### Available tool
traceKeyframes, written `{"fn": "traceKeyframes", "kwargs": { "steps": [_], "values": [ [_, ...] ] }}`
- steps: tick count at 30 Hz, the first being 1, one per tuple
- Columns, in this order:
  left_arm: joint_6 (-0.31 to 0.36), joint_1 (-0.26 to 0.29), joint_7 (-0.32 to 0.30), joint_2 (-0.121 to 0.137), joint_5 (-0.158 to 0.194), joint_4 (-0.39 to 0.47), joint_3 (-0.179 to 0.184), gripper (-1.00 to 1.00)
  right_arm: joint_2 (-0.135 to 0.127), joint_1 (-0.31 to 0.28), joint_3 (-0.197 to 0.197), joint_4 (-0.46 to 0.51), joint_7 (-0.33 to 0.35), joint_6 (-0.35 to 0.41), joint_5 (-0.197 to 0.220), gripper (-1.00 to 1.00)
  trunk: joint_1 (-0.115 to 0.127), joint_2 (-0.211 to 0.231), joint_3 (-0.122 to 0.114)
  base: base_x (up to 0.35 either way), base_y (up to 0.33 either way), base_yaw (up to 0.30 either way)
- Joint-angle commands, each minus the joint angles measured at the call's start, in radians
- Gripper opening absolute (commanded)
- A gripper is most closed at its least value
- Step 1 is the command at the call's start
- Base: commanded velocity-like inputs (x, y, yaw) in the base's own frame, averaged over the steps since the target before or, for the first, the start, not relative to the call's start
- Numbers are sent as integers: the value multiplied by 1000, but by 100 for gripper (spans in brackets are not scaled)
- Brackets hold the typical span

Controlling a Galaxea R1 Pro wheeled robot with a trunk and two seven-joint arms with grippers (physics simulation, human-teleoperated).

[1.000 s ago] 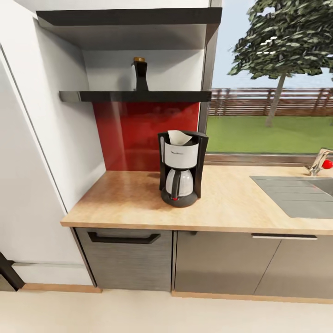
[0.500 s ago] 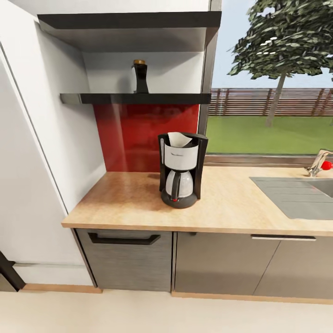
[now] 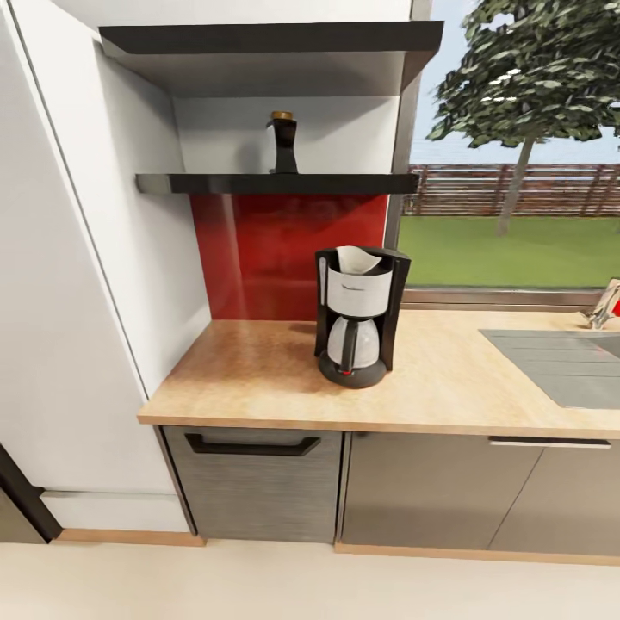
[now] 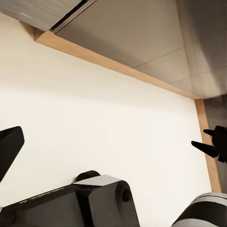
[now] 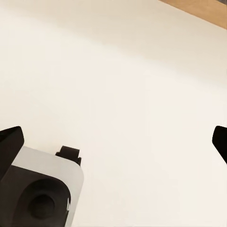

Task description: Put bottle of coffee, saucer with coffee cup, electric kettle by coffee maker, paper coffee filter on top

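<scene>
Kitchen countertop (image 3: pixel 258 366) holds the coffee maker (image 3: pixel 357 319) with the paper coffee filter (image 3: pixel 357 258) on top, so the robot should roll close, lift an arm with jaws spread wide as both are now, and grab the bottle of coffee (image 3: pixel 283 142) on the shelf (image 3: pixel 275 182) at 11 o'clock above the maker.

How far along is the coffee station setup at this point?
Done: the coffee maker stands on the countertop with the filter on top. In hand: nothing; both grippers hang open over the floor. Left: the bottle, on the shelf, plus saucer, cup and kettle.
</scene>
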State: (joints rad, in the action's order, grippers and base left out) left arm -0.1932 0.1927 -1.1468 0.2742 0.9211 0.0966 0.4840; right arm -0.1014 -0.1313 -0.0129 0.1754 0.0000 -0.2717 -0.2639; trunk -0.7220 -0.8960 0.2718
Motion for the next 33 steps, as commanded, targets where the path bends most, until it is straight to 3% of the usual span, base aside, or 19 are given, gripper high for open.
{"fn": "traceKeyframes", "kwargs": {
  "steps": [1, 10, 14, 15, 16, 19, 21, 26, 27, 33],
  "values": [
    [-6, 1, -1, 0, 7, 0, 8, 100, -1, -1, -1, -1, 0, -3, -3, 100, 0, -1, 1, 0, 124, 0],
    [-6, 1, 0, -3, 7, 0, 9, 100, -2, -1, -1, 1, 0, -6, -4, 100, 0, -1, 1, 0, 32, 0],
    [-3, 1, 77, -11, 7, 24, 12, 100, -1, -1, 0, 11, 0, -6, -3, 100, 0, -1, 1, 0, 1, 0],
    [0, 1, 102, -17, 6, 64, 12, 100, -1, -1, -1, 12, 0, -7, -4, 100, 0, -1, 1, 0, 0, 0],
    [42, 1, 138, -28, 5, 232, 13, 100, -1, -1, -1, 14, 0, -7, -4, 100, 0, -1, 1, 0, 0, 0],
    [135, 1, 171, -30, 3, 383, 13, 100, -1, -1, -1, 15, 0, -7, -4, 100, 0, -1, 1, 0, 0, 0],
    [230, 1, 255, -31, 2, 562, 13, 100, -1, -1, -2, 15, -1, -7, -5, 100, 0, -1, 1, 0, 0, 0],
    [356, 1, 371, -33, 1, 808, 13, 100, -1, -1, -2, 15, -1, -7, -6, 100, 0, -1, 1, 0, 0, 0],
    [418, 1, 411, -34, 1, 907, 13, 100, -1, -1, -2, 15, -1, -7, -6, 100, 0, -1, 1, 0, 0, 0],
    [579, 1, 519, -40, 1, 1180, 13, 100, -1, -1, -2, 14, -1, -7, -5, 100, 0, -1, 1, 0, 0, 0]
  ]
}}
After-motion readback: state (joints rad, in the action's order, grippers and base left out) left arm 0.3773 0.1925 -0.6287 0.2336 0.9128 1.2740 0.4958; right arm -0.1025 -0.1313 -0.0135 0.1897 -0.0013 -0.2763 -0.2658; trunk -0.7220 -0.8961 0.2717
